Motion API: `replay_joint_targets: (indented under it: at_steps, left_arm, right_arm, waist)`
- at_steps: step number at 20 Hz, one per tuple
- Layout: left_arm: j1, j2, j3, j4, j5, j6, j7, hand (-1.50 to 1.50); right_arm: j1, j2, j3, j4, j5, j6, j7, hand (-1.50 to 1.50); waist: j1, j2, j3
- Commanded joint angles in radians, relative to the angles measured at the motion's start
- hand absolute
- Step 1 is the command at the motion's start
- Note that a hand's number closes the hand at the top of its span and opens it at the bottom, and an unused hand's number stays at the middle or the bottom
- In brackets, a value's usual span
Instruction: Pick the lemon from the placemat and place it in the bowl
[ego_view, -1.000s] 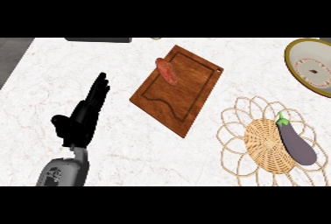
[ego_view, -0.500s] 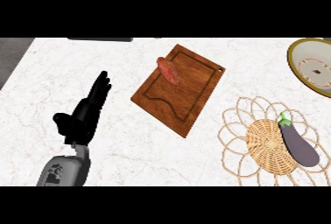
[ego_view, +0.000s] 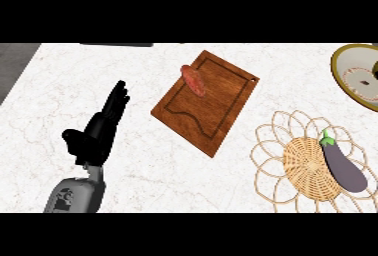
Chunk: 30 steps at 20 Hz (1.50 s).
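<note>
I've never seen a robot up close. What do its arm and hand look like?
Only one arm shows, at the lower left: a grey, rounded forearm with a small dark marking on its shell, ending in a black left hand with slim fingers and a thumb. No cables show.

A woven wicker placemat (ego_view: 314, 165) with a looped, petal-like border lies flat on the white marbled surface (ego_view: 148, 165) at the right of the head view. On it lies not a lemon but a purple eggplant (ego_view: 344, 169) with a green stem; it rests lengthwise on the mat's right half, stem end pointing up and away. The bowl (ego_view: 356, 75), olive-rimmed with a pale inside, stands upright at the upper right edge, partly cut off, well apart from the placemat.
</note>
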Motion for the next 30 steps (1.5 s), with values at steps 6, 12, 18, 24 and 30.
replay_joint_targets:
  at_steps: [6,12,18,24,30]
  left_arm:
    - [0.020,0.005,0.009,0.012,-0.011,0.006,-0.042,0.00]
    - [-0.017,-0.018,0.003,0.027,-0.027,0.038,0.001,0.00]
    - [0.006,-0.003,0.005,-0.015,-0.011,0.015,0.028,0.00]
    - [0.045,-0.022,0.006,0.046,-0.032,0.035,-0.057,0.00]
    - [0.022,0.026,0.040,-0.050,0.017,-0.012,0.052,0.00]
  right_arm:
    - [0.092,0.026,-0.151,-0.048,-0.172,0.030,-0.316,-1.50]
    - [0.017,-0.002,-0.205,-0.094,-0.229,-0.042,-0.331,-1.50]
    - [0.078,-0.037,-0.309,-0.087,-0.366,0.063,-0.380,-1.50]
    - [0.131,-0.054,-0.347,-0.113,-0.457,0.181,-0.425,-1.50]
    - [0.246,-0.046,-0.342,-0.184,-0.539,0.343,-0.470,-1.50]
  waist:
    - [-0.010,-0.004,0.000]
    - [-0.014,-0.009,-0.002]
    - [-0.032,-0.018,-0.003]
    - [-0.043,-0.021,-0.005]
    - [-0.054,-0.028,-0.005]
